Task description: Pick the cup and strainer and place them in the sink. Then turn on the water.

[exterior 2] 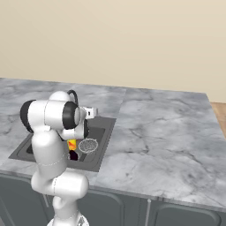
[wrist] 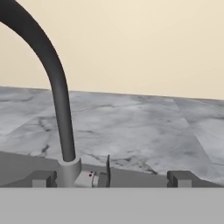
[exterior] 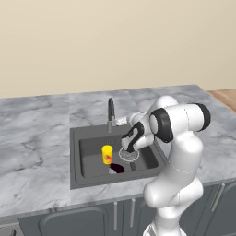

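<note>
You have the small bright yellow cup [exterior: 107,154] with its red-orange mark standing upright on the floor of the dark grey square sink [exterior: 78,177], which is sunk into the grey-white marble countertop [exterior: 32,143]. Just beside the cup, on its right in the left base view, lies the strainer's round grey fine-mesh head [exterior: 129,155], also inside the basin; you cannot make out its handle clearly. A dark round spot [exterior: 117,168] sits on the sink floor in front of the two.

Your white arm's two-finger gripper [wrist: 111,178] points at the back rim of the sink, toward the thin dark arched gooseneck tap [exterior: 110,114]. In the hand view the tap's base collar [wrist: 69,171] stands between the two dark fingertips [wrist: 42,178], nearer the left one, and the small silver lever [wrist: 94,178] with its red and blue dots sits just right of the collar. The jaws stand spread wide apart and hold nothing. You cannot tell from these views whether either fingertip touches the tap. No stream runs from the spout.

Behind the countertop rises a plain beige wall [exterior: 92,41], and dark grey cabinet doors [exterior: 73,223] run beneath the counter's front edge.
</note>
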Available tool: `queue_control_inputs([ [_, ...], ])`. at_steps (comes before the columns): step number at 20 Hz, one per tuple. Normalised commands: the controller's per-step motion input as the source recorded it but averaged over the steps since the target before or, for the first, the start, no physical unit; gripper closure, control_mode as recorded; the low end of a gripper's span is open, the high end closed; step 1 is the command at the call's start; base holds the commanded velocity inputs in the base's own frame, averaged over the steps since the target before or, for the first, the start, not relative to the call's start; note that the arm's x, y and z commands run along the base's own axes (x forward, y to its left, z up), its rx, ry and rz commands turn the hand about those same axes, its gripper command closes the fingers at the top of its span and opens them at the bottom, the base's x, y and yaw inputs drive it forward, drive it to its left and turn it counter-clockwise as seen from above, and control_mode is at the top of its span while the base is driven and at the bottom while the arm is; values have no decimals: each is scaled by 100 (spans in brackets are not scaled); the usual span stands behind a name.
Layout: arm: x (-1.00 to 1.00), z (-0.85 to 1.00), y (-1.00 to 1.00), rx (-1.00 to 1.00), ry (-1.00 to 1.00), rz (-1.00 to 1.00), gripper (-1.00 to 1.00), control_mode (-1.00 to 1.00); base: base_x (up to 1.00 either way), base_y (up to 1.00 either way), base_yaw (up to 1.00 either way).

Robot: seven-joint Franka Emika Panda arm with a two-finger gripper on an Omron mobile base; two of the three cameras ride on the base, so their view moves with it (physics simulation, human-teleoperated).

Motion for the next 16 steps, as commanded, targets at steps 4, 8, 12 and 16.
queue_control_inputs([
  [4,0,-37,0,1,-14,0,-100,-100,0,0,0],
  [8,0,-35,0,0,-12,0,-100,-100,0,0,0],
  [12,0,-31,0,0,-7,0,-100,-100,0,0,0],
  [16,0,-26,0,0,-3,0,-100,-100,0,0,0],
])
